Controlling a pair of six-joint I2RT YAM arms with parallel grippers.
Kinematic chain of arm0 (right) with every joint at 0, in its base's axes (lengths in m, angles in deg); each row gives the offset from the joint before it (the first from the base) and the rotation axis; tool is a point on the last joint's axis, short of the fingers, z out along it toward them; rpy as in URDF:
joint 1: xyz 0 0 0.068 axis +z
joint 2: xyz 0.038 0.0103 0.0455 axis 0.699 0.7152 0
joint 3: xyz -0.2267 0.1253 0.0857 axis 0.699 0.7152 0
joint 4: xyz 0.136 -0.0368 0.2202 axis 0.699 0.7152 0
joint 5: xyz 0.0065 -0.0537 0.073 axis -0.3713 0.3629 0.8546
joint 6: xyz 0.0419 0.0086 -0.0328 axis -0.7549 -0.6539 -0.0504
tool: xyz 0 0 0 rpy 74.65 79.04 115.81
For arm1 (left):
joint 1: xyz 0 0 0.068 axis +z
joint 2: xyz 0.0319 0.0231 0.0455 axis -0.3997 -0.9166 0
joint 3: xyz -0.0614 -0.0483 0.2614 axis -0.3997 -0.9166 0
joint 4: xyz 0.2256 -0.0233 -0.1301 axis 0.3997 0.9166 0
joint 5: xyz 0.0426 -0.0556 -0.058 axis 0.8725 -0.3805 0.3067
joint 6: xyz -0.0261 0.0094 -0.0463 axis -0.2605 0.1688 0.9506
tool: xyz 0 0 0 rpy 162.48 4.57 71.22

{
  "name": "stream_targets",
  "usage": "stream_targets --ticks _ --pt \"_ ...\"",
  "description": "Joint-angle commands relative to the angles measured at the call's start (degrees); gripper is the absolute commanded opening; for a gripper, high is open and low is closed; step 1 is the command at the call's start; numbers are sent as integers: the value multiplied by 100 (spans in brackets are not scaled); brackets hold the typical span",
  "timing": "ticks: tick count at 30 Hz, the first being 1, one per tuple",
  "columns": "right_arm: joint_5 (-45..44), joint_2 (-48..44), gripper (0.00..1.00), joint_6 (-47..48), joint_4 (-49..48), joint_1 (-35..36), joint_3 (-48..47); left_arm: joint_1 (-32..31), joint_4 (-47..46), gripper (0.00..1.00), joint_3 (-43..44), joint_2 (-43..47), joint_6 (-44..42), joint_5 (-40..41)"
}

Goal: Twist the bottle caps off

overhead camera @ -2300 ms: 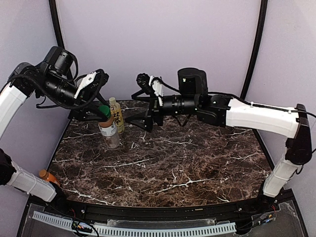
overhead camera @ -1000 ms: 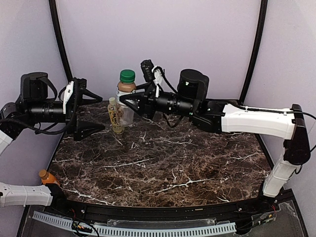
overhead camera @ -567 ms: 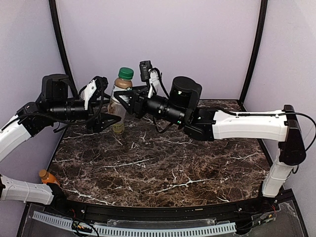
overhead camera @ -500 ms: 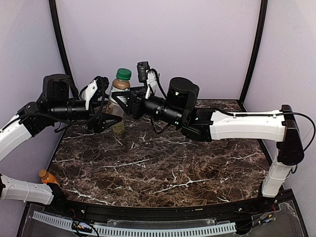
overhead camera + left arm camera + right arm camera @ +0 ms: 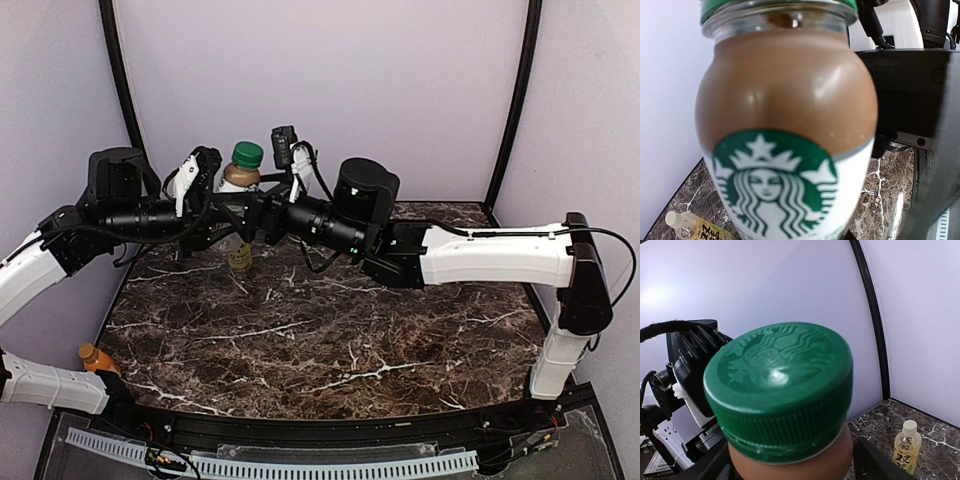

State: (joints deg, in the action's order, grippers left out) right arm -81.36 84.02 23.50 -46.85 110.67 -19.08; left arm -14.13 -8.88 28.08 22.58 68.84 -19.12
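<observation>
The short white-labelled bottle [image 5: 237,180] of brown drink hangs in the air at the back left, its dark green cap [image 5: 247,154] screwed on. My left gripper [image 5: 222,210] reaches in from the left and is shut on the bottle's lower body. That body [image 5: 785,125] fills the left wrist view and hides the fingers. My right gripper [image 5: 256,208] comes from the right, its jaws open around the bottle. In the right wrist view the cap [image 5: 780,385] sits close above one finger [image 5: 875,462], which stands off the bottle.
The tall yellow-labelled bottle [image 5: 239,256] stands on the marble table [image 5: 340,330] just below the held bottle, its cream cap [image 5: 909,427] on. The orange bottle [image 5: 97,358] sits at the near left edge beside the left arm's base. Purple walls close the back and sides.
My left arm swung in from the left and shut on the raised bottle. The right gripper, which was holding it, has opened. Bottle and right arm drifted slightly left.
</observation>
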Motion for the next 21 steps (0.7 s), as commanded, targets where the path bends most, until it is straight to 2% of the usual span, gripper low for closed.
stream_targets --ticks 1,3,6,9,12,16,17,21 --pt "330 -542 98 436 130 4 96 -45 168 25 55 70 -293 119" --pt "413 -949 99 668 738 -62 180 -45 327 25 17 138 -656 256" --pt "593 -1424 99 722 2058 -204 -43 -45 492 23 -111 291 -1718 526" --pt "233 -1505 99 454 3654 -277 -680 -45 430 23 -179 395 -2719 1125" --pt "-63 -1296 99 9 4991 -295 -1464 -44 314 22 -184 418 -3192 1506" --pt "264 -1032 98 -433 5413 -296 -1852 -95 91 19 -210 352 -3548 2028" --pt "213 -962 96 -491 5444 -296 -1875 -123 23 18 -238 320 -3718 2402" --pt "259 -718 86 -592 5479 -274 -2108 -264 -178 18 -341 266 -4035 2934"
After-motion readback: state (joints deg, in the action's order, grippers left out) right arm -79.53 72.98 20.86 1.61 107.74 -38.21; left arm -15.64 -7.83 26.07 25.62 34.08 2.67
